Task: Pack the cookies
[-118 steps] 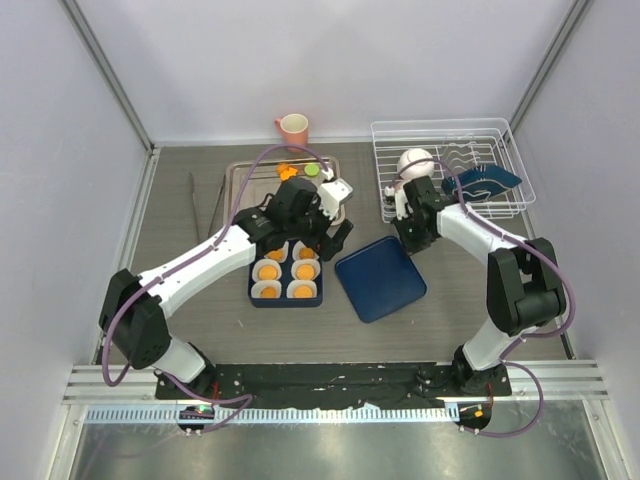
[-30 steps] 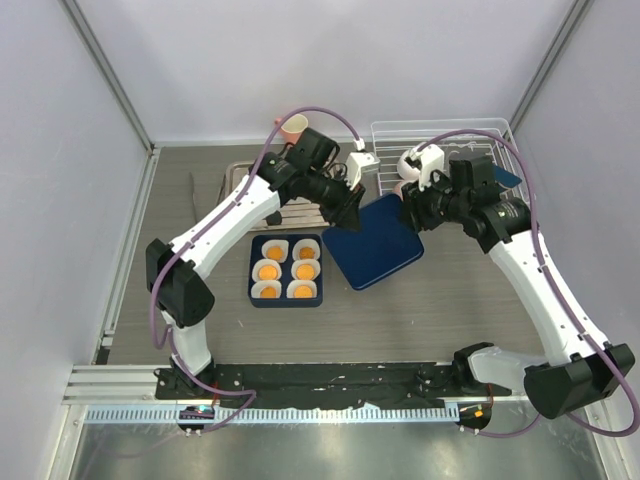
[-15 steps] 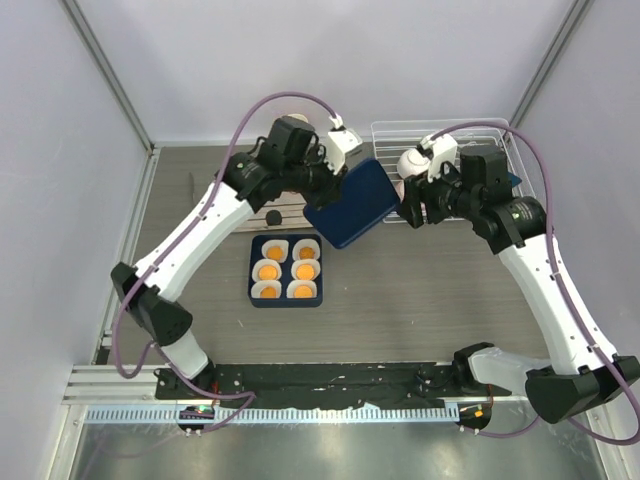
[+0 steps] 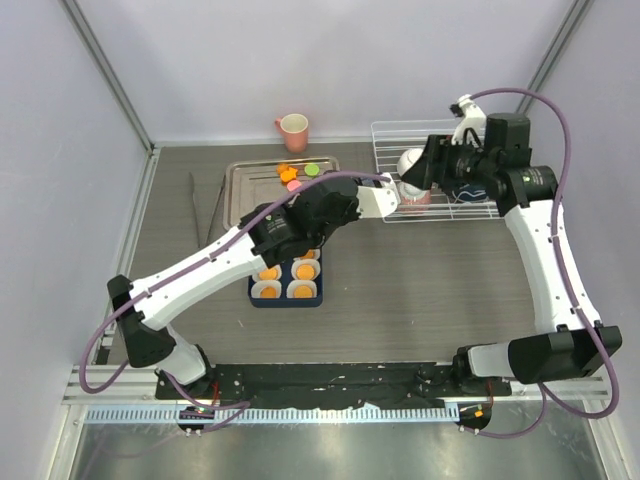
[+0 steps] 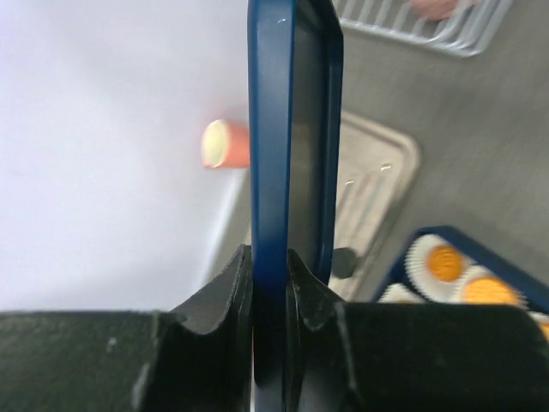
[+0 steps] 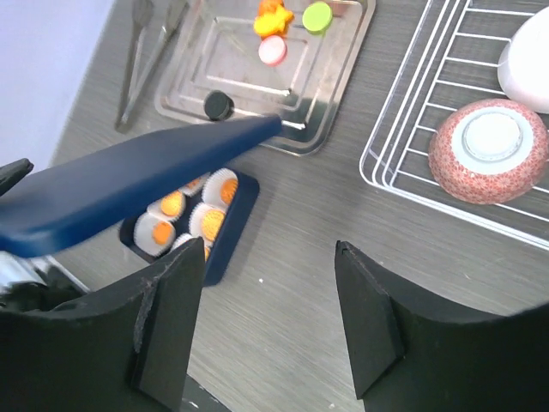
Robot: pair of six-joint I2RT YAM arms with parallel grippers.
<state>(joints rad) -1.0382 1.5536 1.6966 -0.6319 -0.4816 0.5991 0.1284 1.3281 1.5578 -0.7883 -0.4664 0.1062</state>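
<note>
The dark blue lid (image 5: 273, 129) stands edge-on in the left wrist view, with my left gripper (image 5: 268, 257) shut on its rim. From the right wrist it shows as a blue slab (image 6: 137, 184) hanging tilted over the dark blue box (image 6: 230, 232). That box (image 4: 290, 285) holds orange cookies (image 6: 212, 223) in white cups and is partly hidden under the left arm. Loose orange (image 6: 273, 17), green (image 6: 316, 15), pink (image 6: 273, 50) and black (image 6: 217, 105) cookies lie on the metal tray (image 4: 240, 190). My right gripper (image 6: 268, 249) is open and empty, up by the dish rack (image 4: 480, 205).
A pink mug (image 4: 293, 130) stands behind the tray. Metal tongs (image 4: 205, 200) lie left of the tray. The white wire rack holds a pink speckled bowl (image 6: 489, 150), a white piece (image 6: 532, 51) and a dark blue item.
The left arm has taken hold of the lid, which is now higher above the table. The right gripper has opened wider and pulled back over the rack.
</note>
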